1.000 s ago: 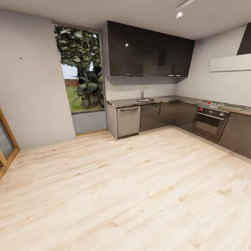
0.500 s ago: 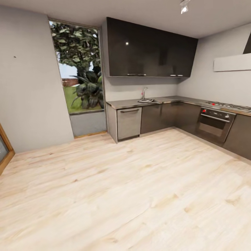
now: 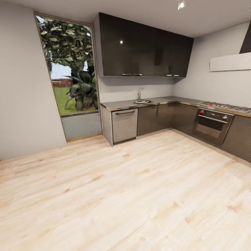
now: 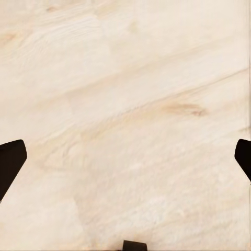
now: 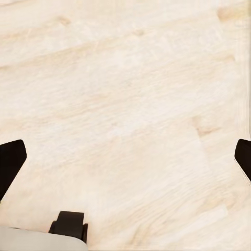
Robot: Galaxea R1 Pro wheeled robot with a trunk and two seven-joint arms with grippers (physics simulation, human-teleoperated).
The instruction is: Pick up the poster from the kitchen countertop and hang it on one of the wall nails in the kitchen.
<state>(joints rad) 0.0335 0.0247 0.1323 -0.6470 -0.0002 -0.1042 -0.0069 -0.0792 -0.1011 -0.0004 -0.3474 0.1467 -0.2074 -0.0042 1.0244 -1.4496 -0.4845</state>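
Facing the kitchen corner from across the floor (image 3: 132, 195), the head view takes in an L-shaped grey surface (image 3: 122, 104) running along the back wall and turning along the right wall. A sink (image 3: 143, 101) with a tap (image 3: 139, 92) is set into the back run. Dark lower cabinets (image 3: 155, 118) sit below the surface, with a steel-fronted appliance (image 3: 124, 124) at its left end. An oven (image 3: 211, 124) with red knobs stands under a hob (image 3: 226, 106) on the right run. Dark upper cabinets (image 3: 143, 48) hang above the sink. A tall window (image 3: 69, 69) showing foliage lies left of the cabinets, next to a plain grey wall (image 3: 24, 87).

The poster cannot be made out on the surface at this range, and no nail head can be resolved on the wall.

Left hand (image 4: 125, 162): fingers (image 4: 10, 162) spread wide apart at the view's edges, nothing between them, pale wood floor beyond.

Right hand (image 5: 125, 162): fingers (image 5: 10, 162) likewise spread wide and empty, over the floor, with a dark-and-white part of the robot (image 5: 63, 232) near it.
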